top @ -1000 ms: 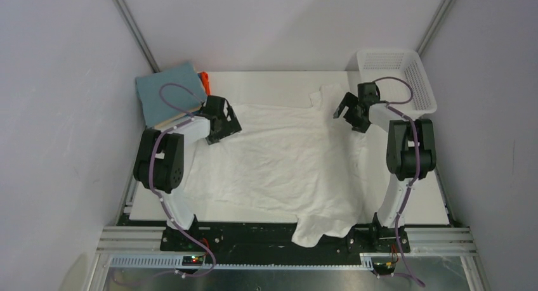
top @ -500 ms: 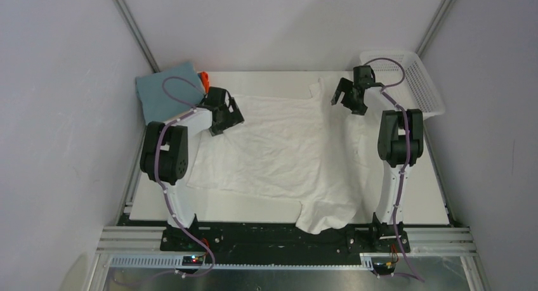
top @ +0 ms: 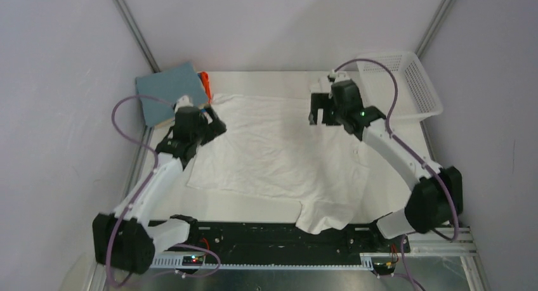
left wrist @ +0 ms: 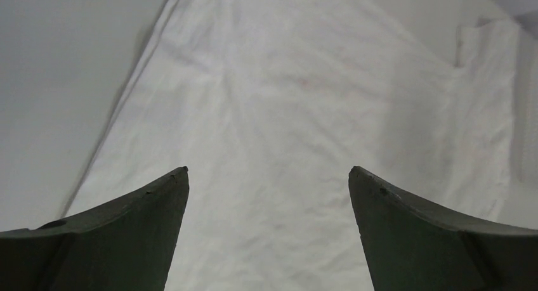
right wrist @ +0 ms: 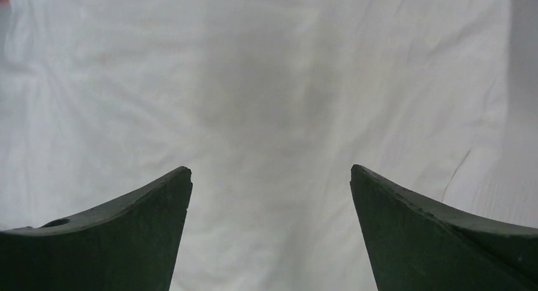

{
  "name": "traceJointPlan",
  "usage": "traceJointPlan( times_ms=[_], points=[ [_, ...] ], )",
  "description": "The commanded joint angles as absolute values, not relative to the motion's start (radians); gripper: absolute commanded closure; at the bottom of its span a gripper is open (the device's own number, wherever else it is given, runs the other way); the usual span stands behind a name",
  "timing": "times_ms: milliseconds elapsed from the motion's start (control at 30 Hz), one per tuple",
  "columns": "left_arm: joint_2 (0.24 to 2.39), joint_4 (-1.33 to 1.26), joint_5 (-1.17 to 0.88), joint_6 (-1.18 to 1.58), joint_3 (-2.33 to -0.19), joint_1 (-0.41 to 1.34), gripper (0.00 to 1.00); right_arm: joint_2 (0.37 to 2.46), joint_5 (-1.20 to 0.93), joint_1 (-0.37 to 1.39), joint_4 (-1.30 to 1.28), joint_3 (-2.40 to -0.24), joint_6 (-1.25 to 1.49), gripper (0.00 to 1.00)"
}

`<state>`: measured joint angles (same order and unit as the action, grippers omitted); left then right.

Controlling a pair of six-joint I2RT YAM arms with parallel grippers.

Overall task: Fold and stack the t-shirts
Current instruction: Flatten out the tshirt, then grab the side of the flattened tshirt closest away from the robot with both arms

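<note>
White t-shirt (top: 279,151): spread flat across the table (top: 222,206), long axis left to right, one sleeve over the near edge. Left gripper (top: 214,123) and right gripper (top: 317,108): fingers apart, empty, above its far corners, equally near.

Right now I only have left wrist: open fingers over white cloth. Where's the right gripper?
Observer: The right gripper is open above the far right part of the white t-shirt, holding nothing.
Operator: Where's the finished stack?
Observer: Far left corner. A folded blue-grey t-shirt is on top, and an orange t-shirt peeks out at its right edge.
Operator: Is the white one fully on the table?
Observer: No. Its near right end droops over the near edge of the table.
</note>
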<state>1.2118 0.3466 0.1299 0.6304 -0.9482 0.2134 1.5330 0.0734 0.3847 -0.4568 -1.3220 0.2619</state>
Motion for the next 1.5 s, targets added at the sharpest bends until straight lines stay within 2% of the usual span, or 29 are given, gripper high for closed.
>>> traceJointPlan(
  times_ms=[0,133,300,600,800,933,1000,1167,1200,1267,1467],
  points=[
    [1.0,0.512,0.249,0.732,-0.72,0.219,0.0,1.382,0.211,0.536,-0.569,-1.119,0.333,0.01],
    [0.791,0.633,0.333,0.827,-0.523,0.221,0.0,1.236,0.31,0.8,-0.648,-1.003,0.411,0.01],
    [0.663,0.732,0.404,0.953,-0.42,0.234,0.0,1.106,0.315,1.134,-0.689,-0.889,0.519,0.01],
    [0.83,0.724,0.468,1.046,-0.4,0.234,0.02,1.091,0.231,1.426,-0.769,-0.813,0.587,0.07],
    [0.964,0.58,0.406,1.05,-0.412,0.233,0.28,1.14,0.147,1.497,-0.796,-0.77,0.597,0.18],
    [1.059,0.529,0.395,1.039,-0.413,0.234,0.4,1.182,0.175,1.513,-0.777,-0.737,0.618,0.2],
    [1.08,0.518,0.389,1.036,-0.426,0.235,0.56,1.199,0.209,1.511,-0.777,-0.727,0.633,0.2],
    [1.096,0.502,0.402,1.034,-0.438,0.235,0.76,1.219,0.279,1.465,-0.77,-0.697,0.692,0.21],
    [1.102,0.497,0.404,1.032,-0.44,0.235,0.87,1.221,0.283,1.454,-0.767,-0.691,0.698,0.22],
    [1.111,0.485,0.403,1.022,-0.444,0.235,0.98,1.231,0.284,1.426,-0.757,-0.672,0.708,0.25],
    [1.138,0.438,0.405,0.996,-0.461,0.235,1.0,1.289,0.281,1.363,-0.71,-0.641,0.685,0.33]
  ],
)
